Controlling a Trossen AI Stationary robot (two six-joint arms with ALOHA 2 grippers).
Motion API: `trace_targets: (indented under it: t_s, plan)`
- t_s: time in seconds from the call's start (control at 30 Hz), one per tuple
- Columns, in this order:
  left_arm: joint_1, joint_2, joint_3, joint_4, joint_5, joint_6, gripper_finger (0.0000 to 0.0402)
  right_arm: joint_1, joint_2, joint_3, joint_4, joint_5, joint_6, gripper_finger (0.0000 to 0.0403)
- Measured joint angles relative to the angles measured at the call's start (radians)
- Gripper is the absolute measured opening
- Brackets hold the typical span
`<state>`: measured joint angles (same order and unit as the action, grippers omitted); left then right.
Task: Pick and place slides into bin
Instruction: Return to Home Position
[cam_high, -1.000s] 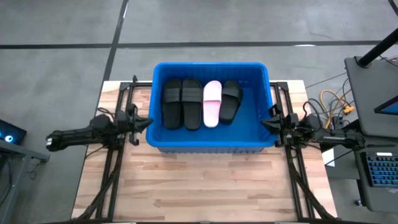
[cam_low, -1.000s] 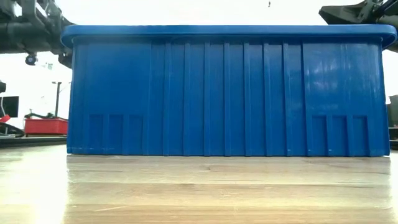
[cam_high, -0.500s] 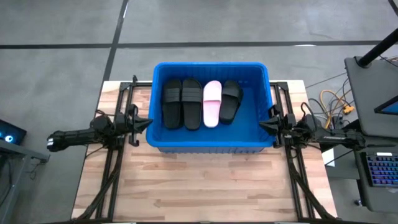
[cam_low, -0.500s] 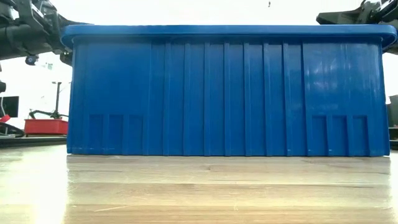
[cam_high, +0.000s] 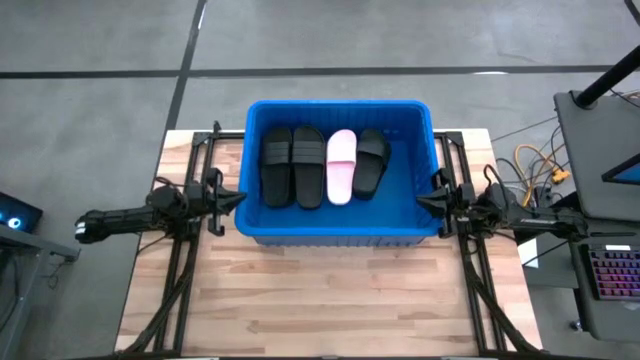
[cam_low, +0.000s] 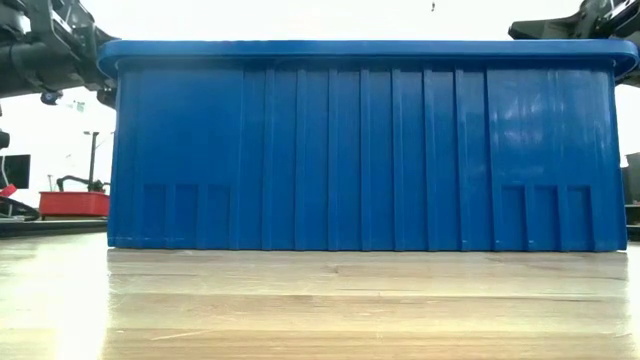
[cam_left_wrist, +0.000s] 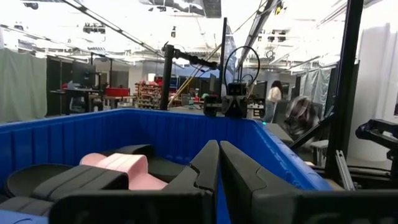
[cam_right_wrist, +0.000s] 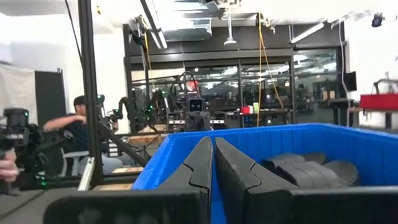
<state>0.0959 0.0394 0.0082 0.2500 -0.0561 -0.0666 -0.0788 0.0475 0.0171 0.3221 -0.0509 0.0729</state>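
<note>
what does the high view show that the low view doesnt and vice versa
Only the high view: three black foam slides and one pale pink foam slide side by side inside the large bright blue rectangular plastic bin, with the left end effector and right end effector at its short sides. Only the low view: its ribbed front wall. Both: that bin on the wooden table.
</note>
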Motion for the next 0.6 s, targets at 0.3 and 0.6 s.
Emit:
trace_targets:
  t_s: [0.3, 0.6]
  plan:
    - [0.0, 0.001, 0.0, 0.0, 0.0, -0.001, 0.0, 0.0, 0.001, 0.026, 0.001, 0.002, -0.045, 0.0009]
    - [0.0, 0.006, -0.001, 0.003, 0.0, 0.0, 0.0, 0.0, 0.001, 0.027, 0.002, 0.002, -0.047, 0.0009]
